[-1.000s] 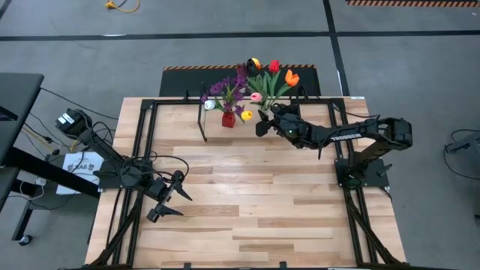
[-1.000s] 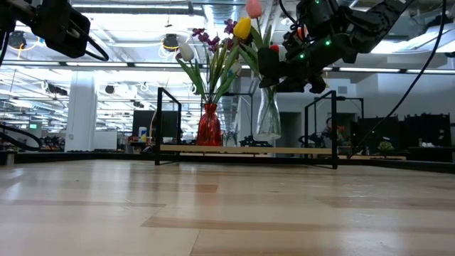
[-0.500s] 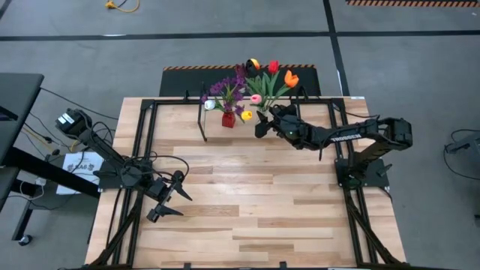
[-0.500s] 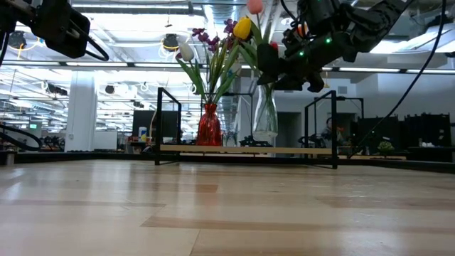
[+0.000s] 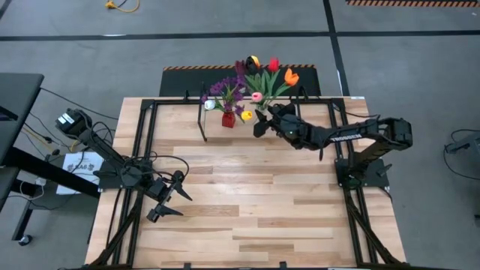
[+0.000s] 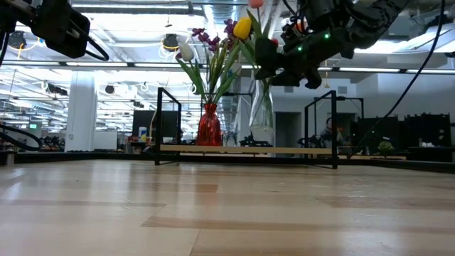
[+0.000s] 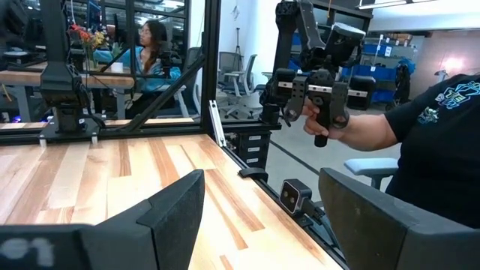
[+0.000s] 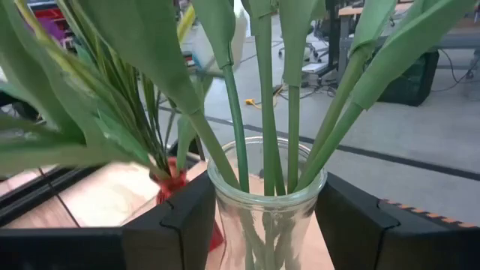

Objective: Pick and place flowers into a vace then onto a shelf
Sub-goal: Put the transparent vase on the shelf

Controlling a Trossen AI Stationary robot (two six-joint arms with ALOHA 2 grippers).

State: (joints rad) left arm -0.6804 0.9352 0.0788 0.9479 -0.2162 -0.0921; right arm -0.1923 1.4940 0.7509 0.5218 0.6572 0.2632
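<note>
A clear glass vase holds several tulips in red, orange, pink and dark maroon on green stems. My right gripper is shut on it above the shelf at the table's far side. On the shelf stands a red vase with a purple sprig and white and yellow tulips. My left gripper hangs open and level near the table's left edge, with nothing between its fingers. My right gripper pinches the glass vase's neck just below the rim, one finger on each side. The fingers come nearly level from the table's right side. The vase tilts a little, its base close over the shelf board; whether the base touches I cannot tell.
The shelf's black legs and the table's black frame rails stand around the work area. In the left wrist view a person beyond the table holds a hand controller. The tabletop's near half is bare wood.
The glass vase in my right gripper has shifted slightly toward the red vase and has tipped a little; its lower body has moved more than its flowers.
</note>
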